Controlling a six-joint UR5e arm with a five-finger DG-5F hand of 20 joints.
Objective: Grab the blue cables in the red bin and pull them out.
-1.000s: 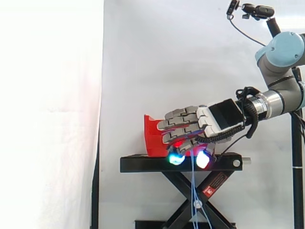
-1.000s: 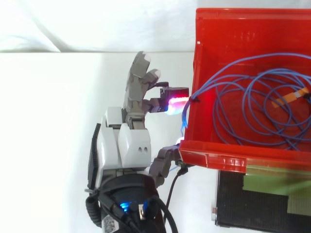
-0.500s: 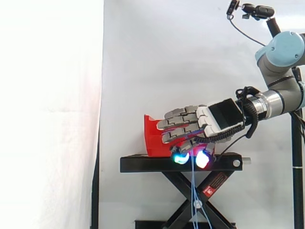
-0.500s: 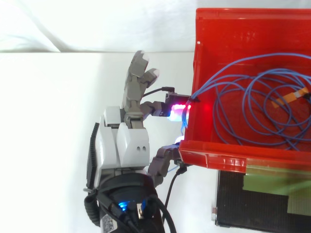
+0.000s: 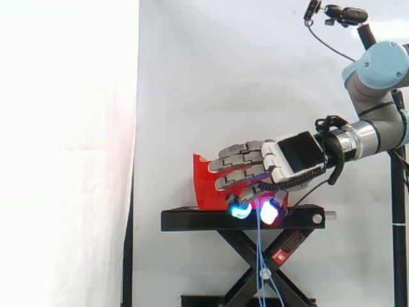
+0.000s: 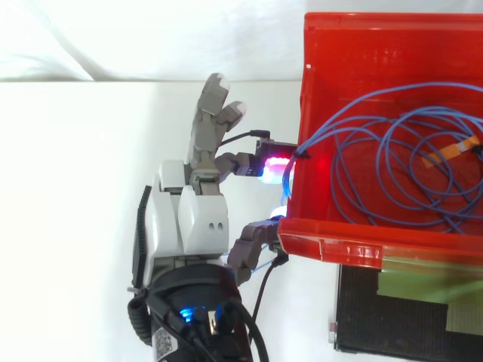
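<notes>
So closest up, the hand (image 6: 185,230) sits just outside the red bin (image 6: 355,245), right up against the bin's left wall in the top view. Three of its fingers stick out straight past the wall and aren't touching anything. Another finger and the thumb are bent in toward the wall, and their glowing fingertips (image 6: 272,166) are close together with a strand of the blue cables (image 6: 392,162) running between them. Looks to me like a pinch on the cables right where they climb over the wall, not a full fist.

In the side view the hand (image 5: 287,160) is in front of the bin, palm angled down. The cyan and pinkish-white pads are low, just above the black stand (image 5: 192,220). The cables (image 5: 259,249) drop straight down from between those two pads, past the edge of the stand and in front of its crossed legs. There's a small pale bit on the strands further down.

Further in, most of the cable is inside the bin, lying in loose overlapping loops across the floor, with an orange strip (image 6: 449,153) among the loops on the far side from the hand.

Behind all that is the white curtain (image 5: 223,77).
</notes>
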